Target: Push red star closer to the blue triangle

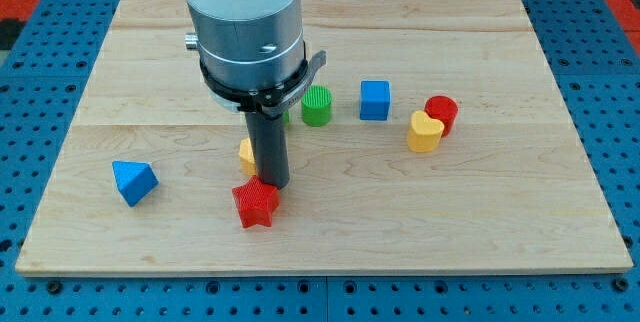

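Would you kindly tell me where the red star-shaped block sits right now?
The red star-shaped block lies low, left of centre, touching my tip at its upper right; the blue triangular block sits further left.

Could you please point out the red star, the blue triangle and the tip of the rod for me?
red star [255,205]: camera view, centre of its top face.
blue triangle [134,181]: camera view, middle of the block, toward the view's left.
my tip [274,182]: camera view, rod's very end, at the star's upper right edge.

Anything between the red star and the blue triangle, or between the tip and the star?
Nothing visible. The board between the red star and blue triangle is bare. My tip sits at the star's upper-right edge.
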Controlling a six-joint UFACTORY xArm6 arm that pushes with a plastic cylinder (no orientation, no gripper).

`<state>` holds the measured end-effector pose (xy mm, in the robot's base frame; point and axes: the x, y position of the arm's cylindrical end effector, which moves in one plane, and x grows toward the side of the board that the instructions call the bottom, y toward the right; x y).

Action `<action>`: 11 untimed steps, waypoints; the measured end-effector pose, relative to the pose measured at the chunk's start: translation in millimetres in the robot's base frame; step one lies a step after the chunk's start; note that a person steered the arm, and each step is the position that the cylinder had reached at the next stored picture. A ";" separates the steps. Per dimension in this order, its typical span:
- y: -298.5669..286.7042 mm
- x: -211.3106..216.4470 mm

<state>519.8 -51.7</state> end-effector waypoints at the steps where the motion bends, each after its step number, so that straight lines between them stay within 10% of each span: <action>1: 12.6 6.5; 4: 22.5 49.5; 11: -109.2 2.3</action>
